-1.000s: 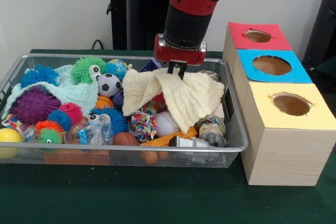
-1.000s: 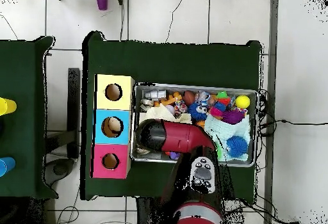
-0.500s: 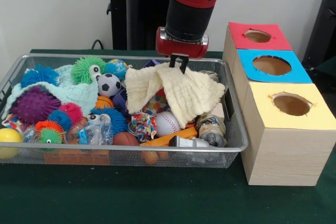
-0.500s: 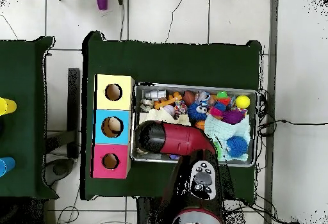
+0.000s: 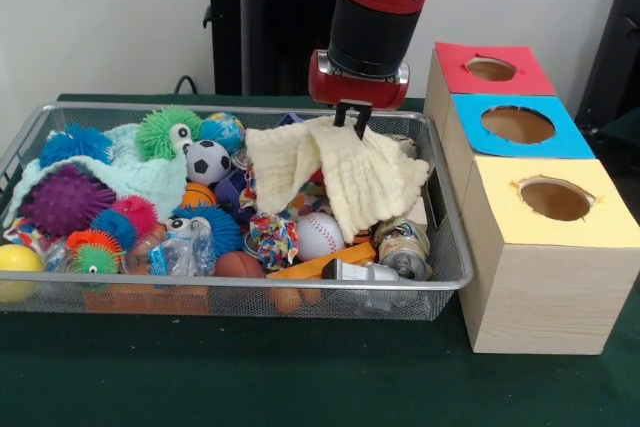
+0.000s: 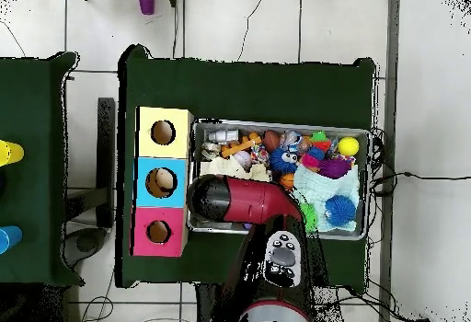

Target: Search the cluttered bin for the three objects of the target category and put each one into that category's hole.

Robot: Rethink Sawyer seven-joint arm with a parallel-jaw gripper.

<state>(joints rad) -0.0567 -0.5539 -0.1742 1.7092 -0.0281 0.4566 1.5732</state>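
My gripper (image 5: 352, 119) is shut on the top of a cream knitted cloth (image 5: 345, 175), which hangs from it in folds over the right half of the wire bin (image 5: 440, 282). A second, pale mint cloth (image 5: 140, 179) lies among spiky balls at the bin's left. To the right stands a wooden box with a red hole (image 5: 491, 69), a blue hole (image 5: 517, 124) and a yellow hole (image 5: 555, 199). In the overhead view the red arm (image 6: 244, 199) covers the gripper and most of the cream cloth (image 6: 224, 166); the box (image 6: 162, 180) lies left of the bin.
The bin holds several spiky balls, a soccer ball (image 5: 208, 161), a baseball (image 5: 318, 235), a yellow ball (image 5: 17, 269), a can (image 5: 403, 247) and an orange strip (image 5: 318, 267). Green cloth (image 5: 250, 372) covers the table in front.
The gripper has barely moved, and the cream cloth hangs over the pile much as before.
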